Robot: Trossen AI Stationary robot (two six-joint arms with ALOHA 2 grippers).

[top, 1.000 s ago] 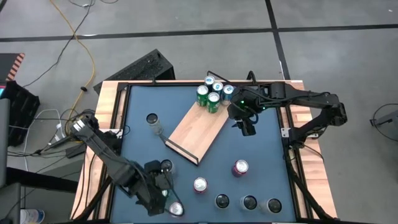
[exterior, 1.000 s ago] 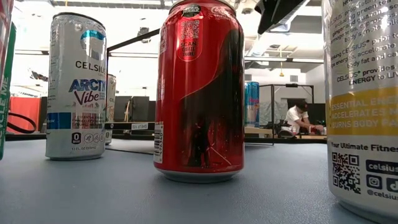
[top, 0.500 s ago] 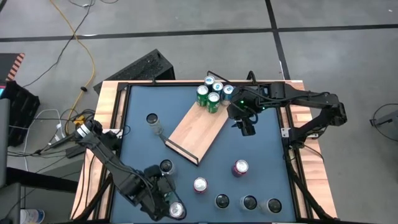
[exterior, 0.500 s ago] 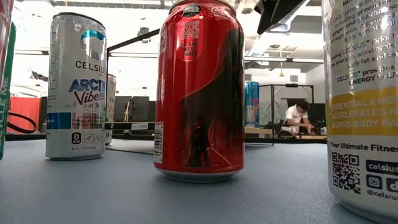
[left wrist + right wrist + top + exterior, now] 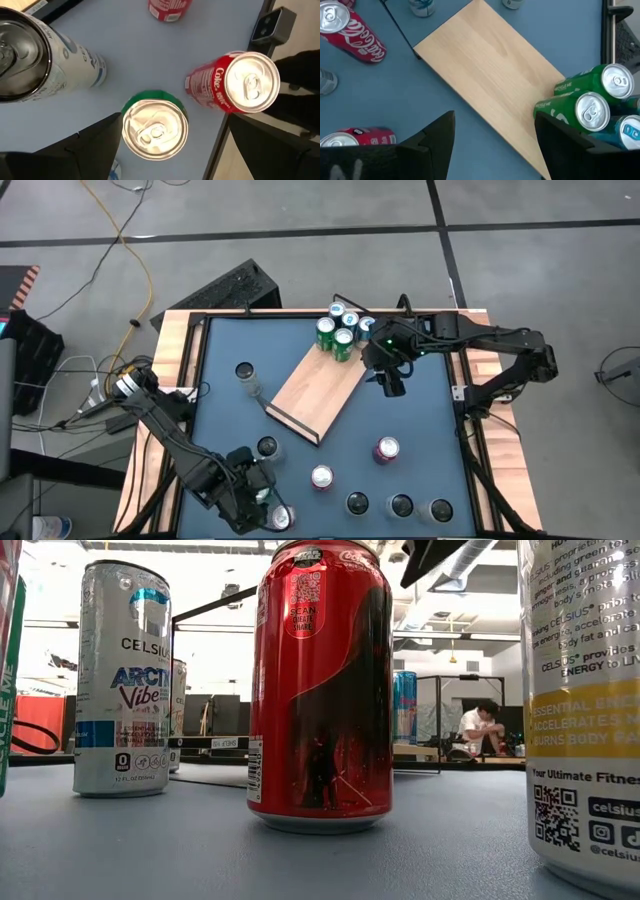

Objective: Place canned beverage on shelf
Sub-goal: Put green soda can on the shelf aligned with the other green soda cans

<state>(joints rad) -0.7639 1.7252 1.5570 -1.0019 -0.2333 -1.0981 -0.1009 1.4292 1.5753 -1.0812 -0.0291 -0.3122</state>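
Five cans [image 5: 342, 330] sit at the shelf's [image 5: 315, 388] one-o'clock end; we count seven left. Left gripper [image 5: 155, 132] straddles a green can [image 5: 154, 127], released; right gripper [image 5: 495, 145] released, empty.

- High: overhead, straight down on table [image 5: 410, 430].
- Low: tabletop level, close behind red can [image 5: 320, 690].
- Left wrist: down, close, over same red can [image 5: 235, 85].
- Right wrist: down over shelf [image 5: 490, 80].

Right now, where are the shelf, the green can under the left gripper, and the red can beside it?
shelf [image 5: 485, 65]: right wrist view, bare middle of the wood board.
green can [image 5: 155, 131]: left wrist view, its silver lid.
red can [image 5: 250, 82]: left wrist view, its lid.
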